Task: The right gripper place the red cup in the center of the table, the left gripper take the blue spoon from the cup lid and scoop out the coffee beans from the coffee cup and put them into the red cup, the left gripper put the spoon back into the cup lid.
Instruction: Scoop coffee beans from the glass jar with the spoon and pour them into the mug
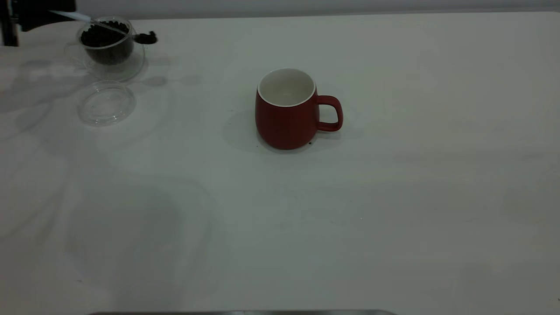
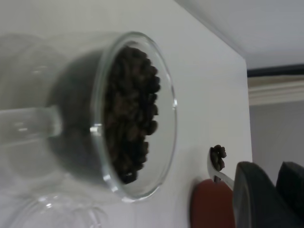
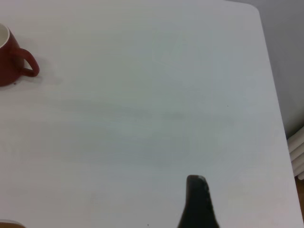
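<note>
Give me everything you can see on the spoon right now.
The spoon is lifted off the table, held in the left gripper above the glass cup's rim. Its pale handle runs up-left toward the left end effector, mostly out of the exterior view. The small metal bowl sticks out past the rim on the side toward the red cup and carries a small heap of dark beans. The lid it came from lies bare.

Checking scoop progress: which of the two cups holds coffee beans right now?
The clear glass coffee cup at the table's far left corner holds the coffee beans; the red cup at centre shows only an empty white inside.
</note>
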Tool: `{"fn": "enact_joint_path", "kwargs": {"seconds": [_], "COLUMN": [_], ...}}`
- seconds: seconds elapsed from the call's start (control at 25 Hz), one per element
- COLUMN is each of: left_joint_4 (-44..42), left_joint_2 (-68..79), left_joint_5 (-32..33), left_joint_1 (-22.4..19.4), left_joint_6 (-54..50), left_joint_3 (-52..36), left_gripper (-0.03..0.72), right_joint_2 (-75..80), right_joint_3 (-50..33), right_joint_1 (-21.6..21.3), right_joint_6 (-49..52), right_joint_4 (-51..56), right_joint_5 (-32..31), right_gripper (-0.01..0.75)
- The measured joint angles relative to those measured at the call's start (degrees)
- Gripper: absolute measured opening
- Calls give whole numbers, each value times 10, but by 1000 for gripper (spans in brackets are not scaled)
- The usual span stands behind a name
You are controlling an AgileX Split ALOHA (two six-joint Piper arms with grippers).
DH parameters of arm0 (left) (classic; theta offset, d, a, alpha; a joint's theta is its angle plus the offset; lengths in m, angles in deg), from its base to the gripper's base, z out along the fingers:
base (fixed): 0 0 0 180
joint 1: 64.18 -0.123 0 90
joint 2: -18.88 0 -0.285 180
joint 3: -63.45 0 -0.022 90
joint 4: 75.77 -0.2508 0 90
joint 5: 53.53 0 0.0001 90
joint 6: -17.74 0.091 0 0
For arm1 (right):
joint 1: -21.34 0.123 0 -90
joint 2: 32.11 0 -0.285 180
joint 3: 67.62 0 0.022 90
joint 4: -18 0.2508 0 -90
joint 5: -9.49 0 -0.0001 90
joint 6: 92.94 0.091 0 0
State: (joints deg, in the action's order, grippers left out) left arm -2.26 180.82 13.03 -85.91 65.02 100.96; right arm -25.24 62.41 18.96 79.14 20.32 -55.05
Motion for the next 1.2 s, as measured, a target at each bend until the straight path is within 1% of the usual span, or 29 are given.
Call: {"fn": "enact_joint_path", "kwargs": {"seconds": [0.32, 1.0, 1.2], "left_joint_4": [0, 0, 23], "left_joint_2": [0, 0, 0], "left_joint_5": [0, 0, 0], "left_joint_1": [52, 132, 157], "left_joint_6": [0, 0, 3], "left_joint_3": [0, 0, 0], "left_gripper": [118, 118, 118], "right_joint_2": [0, 0, 0], "right_joint_3": [0, 0, 0], "right_joint_1": [0, 0, 0], "right_joint_6": [0, 0, 0], "right_joint_4": [0, 0, 0], "right_joint_5": [0, 0, 0], "right_gripper": [588, 588, 588]}}
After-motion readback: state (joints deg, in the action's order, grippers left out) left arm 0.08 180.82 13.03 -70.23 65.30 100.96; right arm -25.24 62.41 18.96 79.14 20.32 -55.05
